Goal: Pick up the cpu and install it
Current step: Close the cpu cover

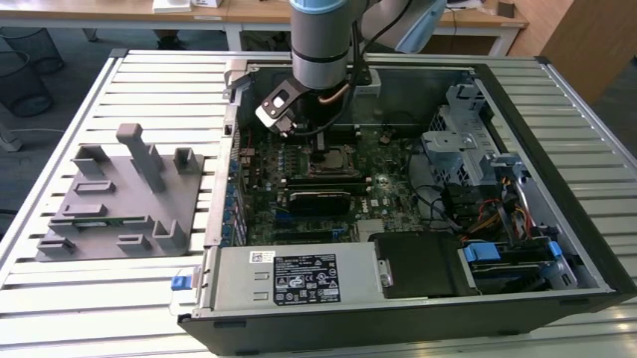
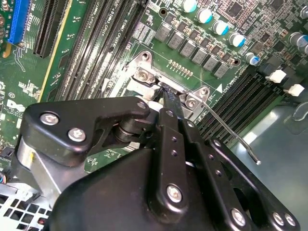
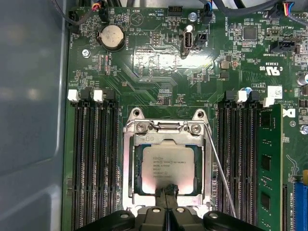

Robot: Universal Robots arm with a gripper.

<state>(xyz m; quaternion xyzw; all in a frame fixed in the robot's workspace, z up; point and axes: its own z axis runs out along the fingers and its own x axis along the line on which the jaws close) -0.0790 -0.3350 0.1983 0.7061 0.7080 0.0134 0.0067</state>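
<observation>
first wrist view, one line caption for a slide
The cpu lies inside the socket frame, the hand over one edge.

Slatted white metal table (image 1: 100,313) lies below the computer case. Pale wooden desks (image 1: 478,19) stand beyond it. Wire bins (image 1: 22,71) sit on grey floor (image 1: 74,45), to the exterior view's left.

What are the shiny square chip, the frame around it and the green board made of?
The cpu has a top that looks like brushed metal: silver-grey with a dull sheen. The socket frame around it looks like bare steel, bright and reflective, though that is a guess. The motherboard looks like glossy green-coated board; light glares off it.
</observation>
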